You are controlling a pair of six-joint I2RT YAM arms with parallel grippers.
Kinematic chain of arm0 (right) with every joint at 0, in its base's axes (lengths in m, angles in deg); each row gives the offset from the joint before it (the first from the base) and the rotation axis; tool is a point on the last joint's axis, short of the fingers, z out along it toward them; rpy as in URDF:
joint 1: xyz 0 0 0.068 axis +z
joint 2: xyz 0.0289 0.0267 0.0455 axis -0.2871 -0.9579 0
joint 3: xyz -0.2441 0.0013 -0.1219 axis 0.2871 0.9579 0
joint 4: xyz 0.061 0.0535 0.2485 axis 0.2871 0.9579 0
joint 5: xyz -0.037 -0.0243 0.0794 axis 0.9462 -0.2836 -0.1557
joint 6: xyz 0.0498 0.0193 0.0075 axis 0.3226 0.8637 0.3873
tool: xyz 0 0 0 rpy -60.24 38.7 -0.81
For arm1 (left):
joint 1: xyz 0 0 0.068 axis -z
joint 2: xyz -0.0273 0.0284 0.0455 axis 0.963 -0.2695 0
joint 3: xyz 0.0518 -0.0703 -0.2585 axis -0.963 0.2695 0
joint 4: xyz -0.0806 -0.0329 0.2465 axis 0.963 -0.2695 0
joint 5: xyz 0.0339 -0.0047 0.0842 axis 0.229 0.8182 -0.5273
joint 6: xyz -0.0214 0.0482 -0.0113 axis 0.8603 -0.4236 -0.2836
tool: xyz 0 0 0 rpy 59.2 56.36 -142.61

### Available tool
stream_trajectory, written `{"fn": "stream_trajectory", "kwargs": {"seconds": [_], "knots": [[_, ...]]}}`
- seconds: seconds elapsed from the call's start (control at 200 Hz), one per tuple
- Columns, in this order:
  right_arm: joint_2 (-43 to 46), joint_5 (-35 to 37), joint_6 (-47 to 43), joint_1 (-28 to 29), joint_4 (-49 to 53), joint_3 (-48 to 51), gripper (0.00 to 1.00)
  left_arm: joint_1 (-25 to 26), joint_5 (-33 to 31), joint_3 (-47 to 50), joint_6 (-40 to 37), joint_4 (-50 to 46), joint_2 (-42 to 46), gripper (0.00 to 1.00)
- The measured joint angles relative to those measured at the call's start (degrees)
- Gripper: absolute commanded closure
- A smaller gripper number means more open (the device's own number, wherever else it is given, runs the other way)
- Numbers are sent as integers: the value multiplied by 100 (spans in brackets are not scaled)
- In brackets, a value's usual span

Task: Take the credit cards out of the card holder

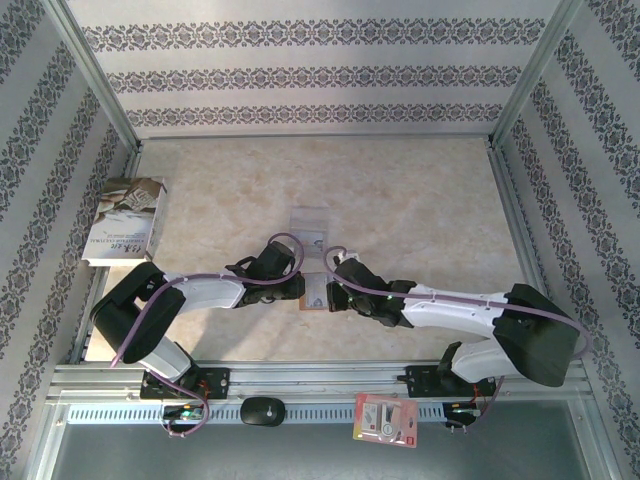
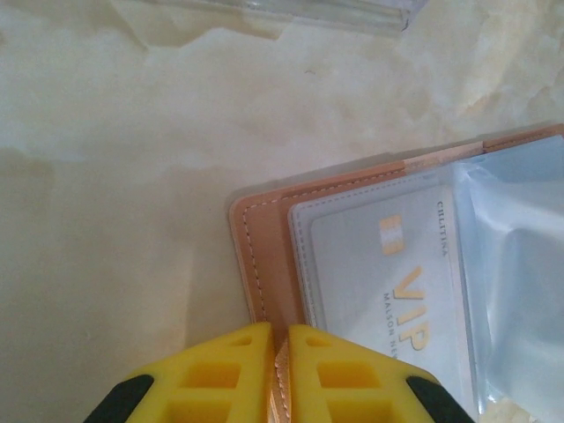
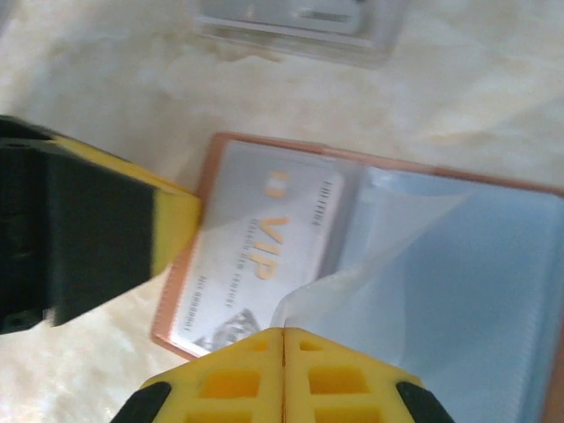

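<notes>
Table (image 1: 430, 200): pale marbled top with patterned walls on three sides. I see both arms coming in from the near edge and meeting about mid-table.
Left arm (image 1: 200, 295): bent in toward the centre from the left.
Right arm (image 1: 460, 305): bent in from the right, its wrist just beside the left one.
Book (image 1: 125, 220): lies flat at the far left, well apart from the work.
Packet (image 1: 385, 420): red-and-white, on the near rail right of centre, off the marbled top.
Clear sleeve (image 1: 308, 222) (image 2: 291, 13) (image 3: 291, 26): flat on the table just beyond the card holder on the far side, not touching it.
Card holder (image 1: 318, 292) (image 2: 264, 238) (image 3: 493, 300): open flat at mid-table between the two grippers. It is orange-brown stitched leather, with grey-blue lining and transparent pockets facing up.
Left gripper (image 1: 303, 288) (image 2: 280, 339): clamped on the card holder's leather edge on its left side, with a sliver of leather between the yellow pads. In the right wrist view its yellow-tipped finger (image 3: 172, 225) meets that same edge.
Right gripper (image 1: 337, 293) (image 3: 282, 344): yellow pads pressed together with no gap I can make out. The tips sit at the holder's near edge, where a transparent pocket leaf lifts up. I cannot tell whether that leaf is pinched.
Credit card (image 2: 379, 282) (image 3: 264, 256): pale grey-white with gold "VIP" lettering. It lies flat inside a transparent pocket on the half nearest the left gripper.
</notes>
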Motion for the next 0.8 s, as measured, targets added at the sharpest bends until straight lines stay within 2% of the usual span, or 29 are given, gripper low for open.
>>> {"fn": "stream_trajectory", "kwargs": {"seconds": [0.055, 0.11, 0.33, 0.45, 0.565, 0.65, 0.799], "knots": [[33, 122, 107, -24, 254, 0, 73, 0, 0, 2, 0, 0, 0, 87], [44, 245, 291, -66, 492, 9, 66, 2, 0, 4, 0, 2, 2, 87], [490, 507, 479, -260, 1213, 160, 59, 17, 87, 37, 0, -103, 173, 75], [925, 625, 496, -315, 1401, 192, 58, 17, 107, 37, -24, -382, 431, 71], [1176, 647, 420, -415, 1445, 195, 65, 20, 129, -39, -118, -640, 654, 70], [1158, 551, 236, -549, 1436, 195, 67, 24, 173, -186, -164, -710, 614, 70], [785, 2, -197, -769, 1283, 146, 62, 87, 280, -291, -177, -708, 435, 72]]}}
